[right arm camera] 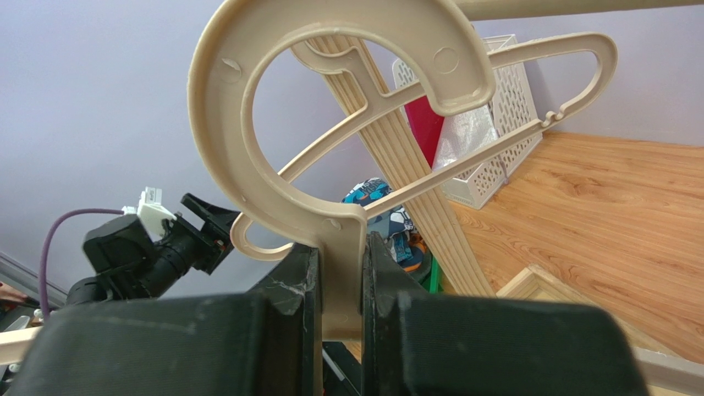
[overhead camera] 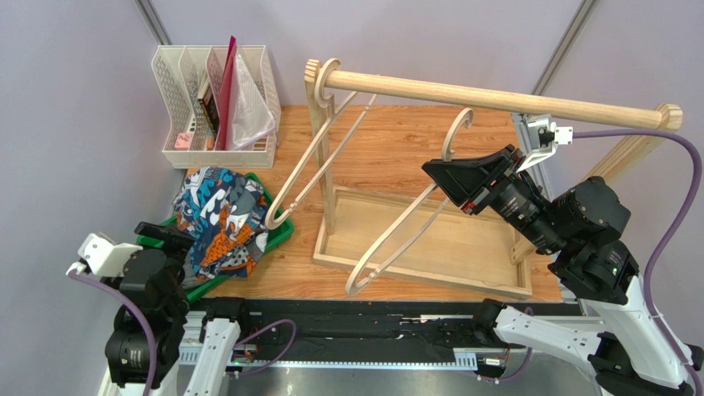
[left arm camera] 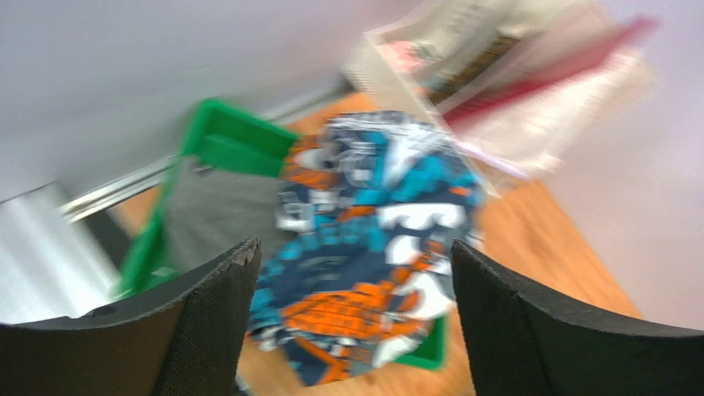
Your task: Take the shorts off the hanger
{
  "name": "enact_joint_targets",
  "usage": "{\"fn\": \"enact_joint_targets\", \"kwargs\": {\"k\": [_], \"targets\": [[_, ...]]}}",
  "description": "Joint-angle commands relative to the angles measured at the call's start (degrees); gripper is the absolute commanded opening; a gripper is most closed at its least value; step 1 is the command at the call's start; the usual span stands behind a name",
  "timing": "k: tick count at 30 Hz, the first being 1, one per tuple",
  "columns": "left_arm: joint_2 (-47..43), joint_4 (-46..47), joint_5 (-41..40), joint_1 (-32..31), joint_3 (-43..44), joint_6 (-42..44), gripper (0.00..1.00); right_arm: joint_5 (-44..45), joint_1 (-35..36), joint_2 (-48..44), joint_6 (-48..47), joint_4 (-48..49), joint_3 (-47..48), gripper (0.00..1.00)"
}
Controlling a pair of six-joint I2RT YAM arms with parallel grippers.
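The patterned shorts [overhead camera: 219, 219] lie bunched in a green tray [overhead camera: 281, 235] at the left, off any hanger. In the left wrist view they [left arm camera: 380, 239] lie partly over the grey shorts [left arm camera: 219, 210] in the same tray [left arm camera: 235, 140]. My left gripper [overhead camera: 161, 233] is open and empty just in front of the tray, its jaws [left arm camera: 355, 245] wide apart. My right gripper [overhead camera: 446, 177] is shut on the neck of a bare beige hanger [overhead camera: 397, 235], just below its hook [right arm camera: 330, 99]. A second bare hanger [overhead camera: 318, 161] hangs from the wooden rod [overhead camera: 496, 99].
The wooden rack has an upright post [overhead camera: 324, 157] and a shallow base frame [overhead camera: 430, 239] at mid table. A white mesh file basket [overhead camera: 216, 107] with folders and a plastic bag stands at the back left. Purple cables trail from both wrists.
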Motion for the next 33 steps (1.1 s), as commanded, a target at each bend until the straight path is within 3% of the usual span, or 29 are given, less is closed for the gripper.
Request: {"fn": "enact_joint_targets", "kwargs": {"k": [1, 3, 5, 6, 8, 12, 16, 19, 22, 27, 33], "targets": [[-0.94, 20.41, 31.87, 0.35, -0.01, 14.49, 0.83, 0.96, -0.15, 0.23, -1.26, 1.12, 0.64, 0.0], [2.3, 28.22, 44.32, 0.35, -0.28, 14.51, 0.81, 1.83, -0.15, 0.41, -2.32, 0.07, 0.99, 0.0], [8.34, 30.02, 59.23, 0.35, 1.47, 13.29, 0.79, 2.54, -0.07, 0.58, -4.51, -1.07, 1.35, 0.0], [10.38, 30.46, 63.16, 0.35, 4.0, 12.93, 0.72, 2.97, -0.15, 0.58, -5.3, -1.6, 1.61, 0.0], [13.2, 30.64, 70.45, 0.35, 6.56, 12.49, 0.69, 3.94, -0.15, 0.5, -7.15, -2.65, 1.7, 0.0], [10.93, 35.9, 73.47, 0.35, 10.17, 11.0, 0.71, 5.18, -0.15, -0.2, -12.42, -3.19, 1.0, 0.0], [14.79, 40.38, 87.4, 0.35, 15.09, 5.05, 0.68, 4.3, -0.24, 0.58, -15.77, -3.27, 1.17, 0.0], [14.8, 43.9, 89.47, 0.35, 17.29, 3.78, 0.64, 2.81, -0.15, 1.81, -17.26, -3.28, 2.05, 0.0], [13.91, 44.52, 92.35, 0.35, 20.89, 3.36, 0.7, 1.23, -0.15, 3.56, -17.97, -3.54, 3.1, 0.0], [18.75, 47.78, 99.31, 0.35, 23.8, -5.87, 0.7, -0.71, -0.15, 5.42, -17.44, -3.36, 3.9, 0.0], [21.74, 47.43, 104.85, 0.27, 25.21, -8.16, 0.72, -1.5, -0.24, 7.0, -16.74, -2.66, 4.77, 0.0]]}}
